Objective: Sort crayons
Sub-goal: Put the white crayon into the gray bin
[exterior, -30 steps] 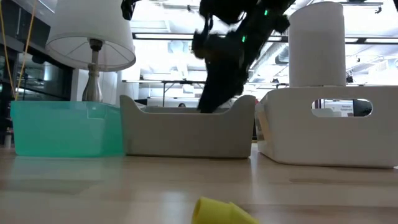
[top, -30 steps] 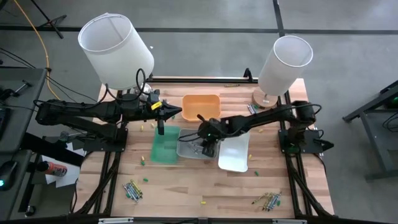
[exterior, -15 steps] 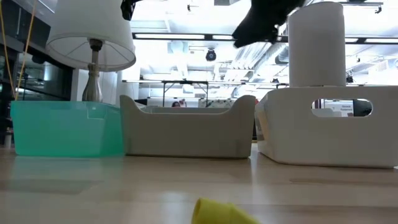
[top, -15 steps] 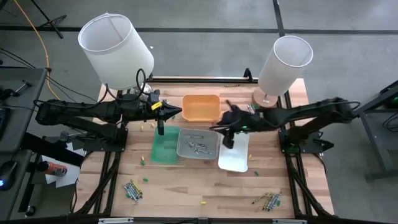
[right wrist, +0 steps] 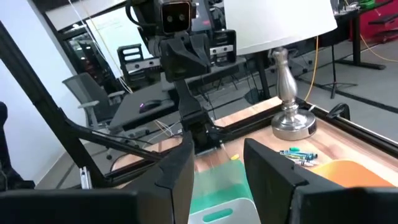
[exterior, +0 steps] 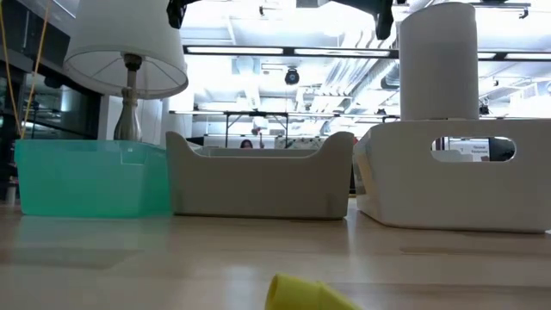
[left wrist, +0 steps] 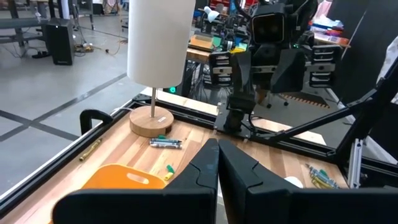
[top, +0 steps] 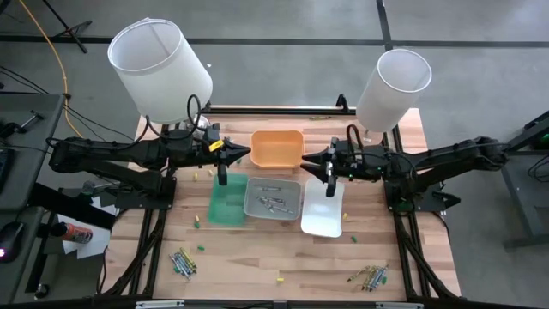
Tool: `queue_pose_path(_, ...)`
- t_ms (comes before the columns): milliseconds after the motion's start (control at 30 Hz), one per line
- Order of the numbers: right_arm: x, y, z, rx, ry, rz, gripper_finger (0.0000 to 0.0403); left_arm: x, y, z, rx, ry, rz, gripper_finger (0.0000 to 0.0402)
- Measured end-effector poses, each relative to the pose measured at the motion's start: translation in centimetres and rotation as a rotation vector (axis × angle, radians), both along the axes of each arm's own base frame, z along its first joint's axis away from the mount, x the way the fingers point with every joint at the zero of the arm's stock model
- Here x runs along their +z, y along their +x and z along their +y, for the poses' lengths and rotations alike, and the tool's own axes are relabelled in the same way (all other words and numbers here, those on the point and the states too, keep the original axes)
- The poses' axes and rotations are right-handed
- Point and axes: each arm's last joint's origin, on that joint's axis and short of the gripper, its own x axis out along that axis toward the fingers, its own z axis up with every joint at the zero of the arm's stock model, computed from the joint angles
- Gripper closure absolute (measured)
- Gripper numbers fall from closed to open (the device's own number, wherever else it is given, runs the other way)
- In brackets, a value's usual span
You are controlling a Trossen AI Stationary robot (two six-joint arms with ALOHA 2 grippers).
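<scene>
Grey crayons (top: 273,202) lie in the grey tray (top: 254,209), between the green tray (top: 226,206) and the white tray (top: 322,219). Loose bundles of crayons lie at the near left (top: 182,263), the near right (top: 369,276) and by the right lamp's base (left wrist: 165,143). A yellow cap (exterior: 303,294) lies near the front edge. My right gripper (top: 309,161) hovers level and open over the gap between the orange tray (top: 277,148) and the white tray, with nothing between its fingers (right wrist: 180,171). My left gripper (top: 240,155) waits shut and level, left of the orange tray.
Two white-shaded lamps stand at the far left (top: 159,69) and far right (top: 391,86) corners. Single caps dot the wood around the trays (top: 197,223). Mostly bare table lies between the trays and the near edge.
My right gripper has risen out of the grey tray and drawn back toward the table's right edge, tipping from pointing down to level. The crayons in the grey tray stay where they lay.
</scene>
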Motion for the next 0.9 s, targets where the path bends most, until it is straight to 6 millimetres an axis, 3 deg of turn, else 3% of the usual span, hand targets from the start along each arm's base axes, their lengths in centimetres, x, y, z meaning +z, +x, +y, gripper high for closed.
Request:
queue_pose_path(700, -0.04, 0.01, 0.02, 0.006, -0.001, 0.006, 0.0269, 0.00, 0.00, 0.01, 0.000, 0.002, 0.000, 0.0401)
queue_pose_path(900, -0.06, 0.02, 0.01, 0.005, -0.001, 0.009, 0.0269, 0.00, -0.02, 0.08, 0.018, 0.082, 0.019, 0.0401)
